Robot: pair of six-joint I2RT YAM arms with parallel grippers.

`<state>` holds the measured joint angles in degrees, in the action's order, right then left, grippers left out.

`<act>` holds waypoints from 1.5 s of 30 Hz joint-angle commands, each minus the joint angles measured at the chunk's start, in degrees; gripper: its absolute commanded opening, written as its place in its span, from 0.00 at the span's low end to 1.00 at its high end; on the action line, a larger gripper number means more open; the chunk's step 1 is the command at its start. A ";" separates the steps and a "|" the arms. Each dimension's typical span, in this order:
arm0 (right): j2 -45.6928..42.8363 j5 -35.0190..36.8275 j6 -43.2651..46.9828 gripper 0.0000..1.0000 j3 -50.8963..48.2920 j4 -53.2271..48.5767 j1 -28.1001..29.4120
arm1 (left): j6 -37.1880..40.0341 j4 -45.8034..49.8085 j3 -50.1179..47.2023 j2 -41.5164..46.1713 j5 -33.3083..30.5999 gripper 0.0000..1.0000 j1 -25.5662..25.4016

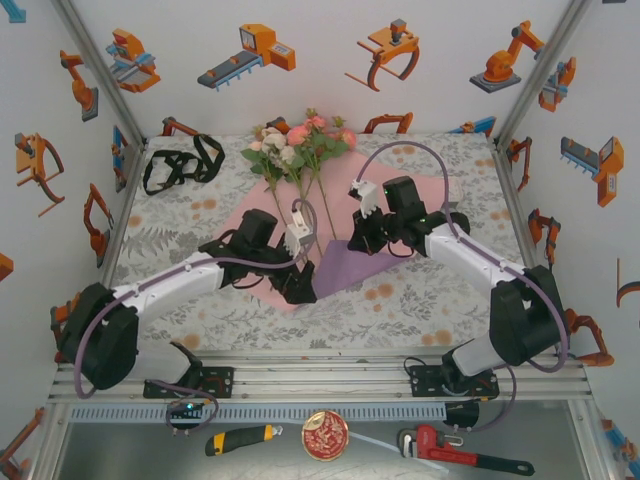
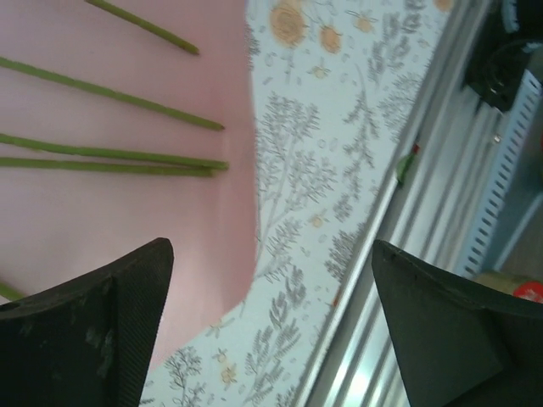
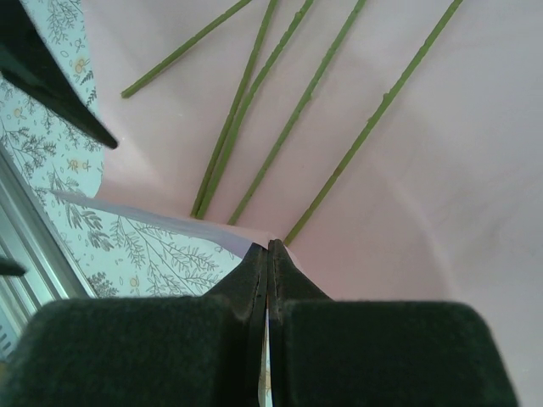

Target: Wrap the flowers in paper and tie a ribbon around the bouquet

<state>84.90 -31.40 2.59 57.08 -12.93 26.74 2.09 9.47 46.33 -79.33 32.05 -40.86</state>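
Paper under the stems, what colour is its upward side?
Pale pink; the paper shows best in the right wrist view.

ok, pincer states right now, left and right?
Left pincer: open, holding nothing.
Right pincer: closed, pinching the edge of the paper.

Right gripper point(image 3: 268, 248), at 6 o'clock, is clamped on the paper point(image 3: 441, 170) edge. Flower stems point(image 3: 298, 110) fan toward 12 o'clock.
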 commanded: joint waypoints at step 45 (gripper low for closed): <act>-7.77 18.10 -24.75 0.40 -8.87 10.83 7.34 | -9.13 -8.69 0.95 -13.07 -20.45 0.00 3.57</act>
<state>76.25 -12.36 -15.16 53.63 -7.94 31.97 -4.97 1.43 47.05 -91.15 13.63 -37.78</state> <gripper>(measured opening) 0.413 0.007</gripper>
